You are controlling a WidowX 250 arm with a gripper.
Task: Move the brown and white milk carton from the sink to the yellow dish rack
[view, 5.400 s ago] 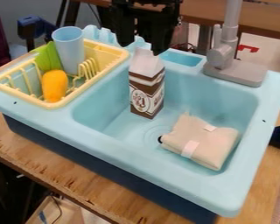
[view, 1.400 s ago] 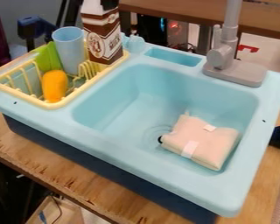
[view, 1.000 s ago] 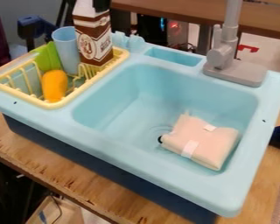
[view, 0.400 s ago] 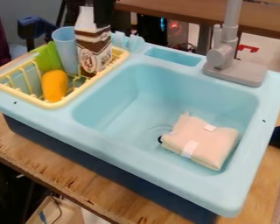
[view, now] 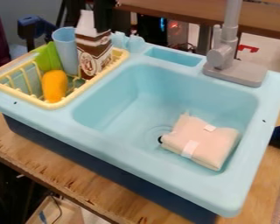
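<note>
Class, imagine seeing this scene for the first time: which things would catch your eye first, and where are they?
Probably the big light-blue sink across the middle, with a folded pale cloth low on its right side. Next, the brown-and-white carton at the yellow rack on the left, the black gripper at its top, and the bright orange object in the rack.

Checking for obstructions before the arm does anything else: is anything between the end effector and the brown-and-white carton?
Nothing visible stands between them: the end effector is right at the top of the carton. The light-blue cup is beside the carton in the yellow rack, not between the two.
</note>
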